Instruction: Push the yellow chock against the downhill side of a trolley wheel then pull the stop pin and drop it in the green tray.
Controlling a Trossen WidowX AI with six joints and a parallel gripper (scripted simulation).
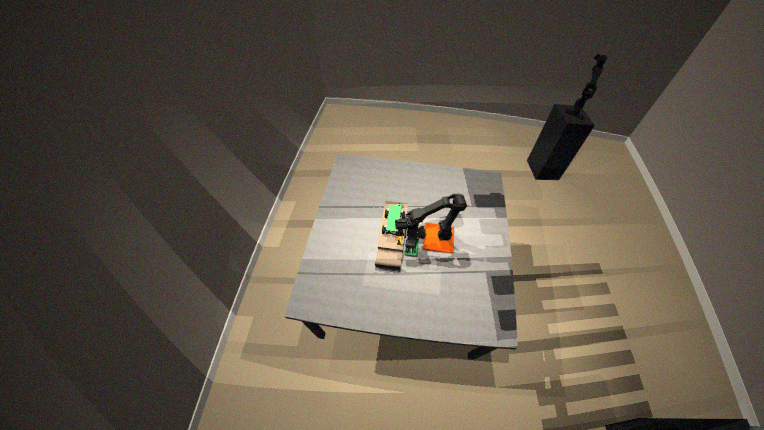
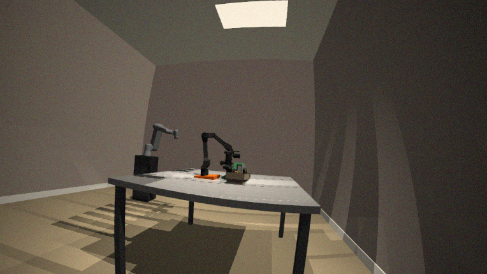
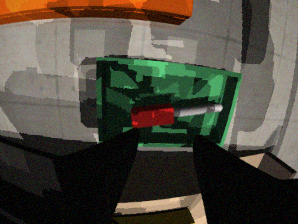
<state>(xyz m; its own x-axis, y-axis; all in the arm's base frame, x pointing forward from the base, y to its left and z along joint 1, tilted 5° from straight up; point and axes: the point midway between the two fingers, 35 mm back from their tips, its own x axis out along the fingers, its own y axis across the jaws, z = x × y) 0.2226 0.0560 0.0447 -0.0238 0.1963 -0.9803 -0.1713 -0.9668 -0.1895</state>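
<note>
The green trolley (image 1: 394,216) (image 2: 239,165) stands on the wooden ramp (image 1: 388,258) (image 2: 238,176). The yellow chock (image 1: 399,240) is on the ramp by the trolley's near end; its dark yellow edge shows at the bottom of the wrist view. Whether it touches a wheel is too small to tell. The red-headed stop pin (image 3: 153,116) lies on its side in the green tray (image 3: 150,82) (image 1: 415,253), its pale shaft pointing right in the wrist view. My gripper (image 3: 166,137) is open above the tray's ramp-side edge, with nothing between the fingers.
The orange base plate (image 1: 439,243) (image 2: 206,176) (image 3: 95,10) of my arm lies beside the tray, opposite the ramp. The ramp runs close along the tray's other side. The grey table (image 1: 342,299) carries them all. Another arm stands on a black pedestal (image 1: 558,144) away from the table.
</note>
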